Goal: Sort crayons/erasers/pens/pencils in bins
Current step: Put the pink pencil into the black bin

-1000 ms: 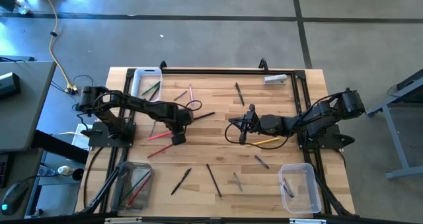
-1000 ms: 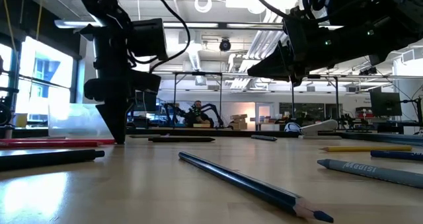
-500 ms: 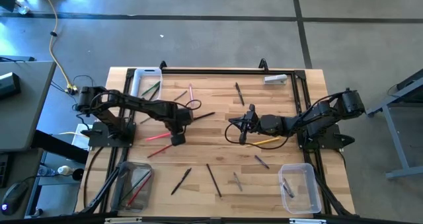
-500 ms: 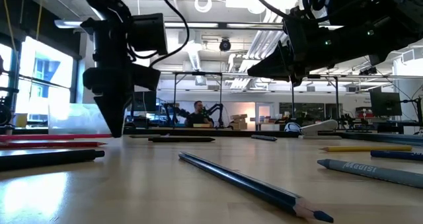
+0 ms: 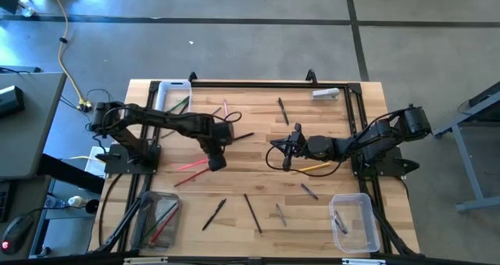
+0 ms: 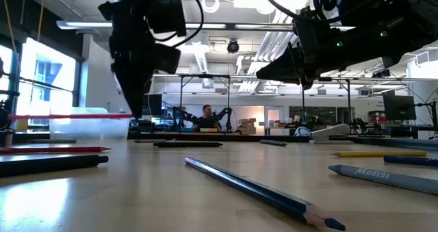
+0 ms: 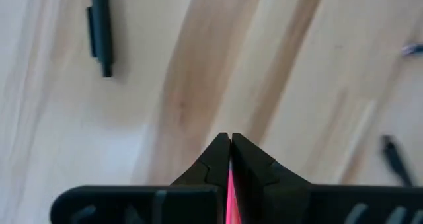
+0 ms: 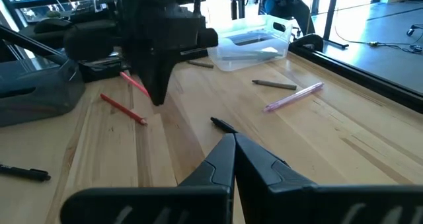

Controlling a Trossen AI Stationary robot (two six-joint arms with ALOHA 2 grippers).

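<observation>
Left arm reaching toward centre, elbow bent; left tool [image 5: 216, 162] raised clear of worktop, fingers pressed together, tips pointing down. Right arm extended low toward middle; right tool [image 5: 286, 162] fingers together, hovering above worktop.

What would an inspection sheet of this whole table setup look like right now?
Surface: wooden table, pale planks, black frame along its edges.
Job's things: loose sticks scattered; a yellow pencil by the right arm; a blue pencil close to the low camera. Three bins: one at the far left, two at the near corners.
Clutter: a small grey item at the far right.
Grippers: left gripper shut on a red pencil, lifted off the table; right gripper shut, empty, above the table.
Cables: a yellow cable on the floor, left.
Surroundings: a person far behind.
</observation>
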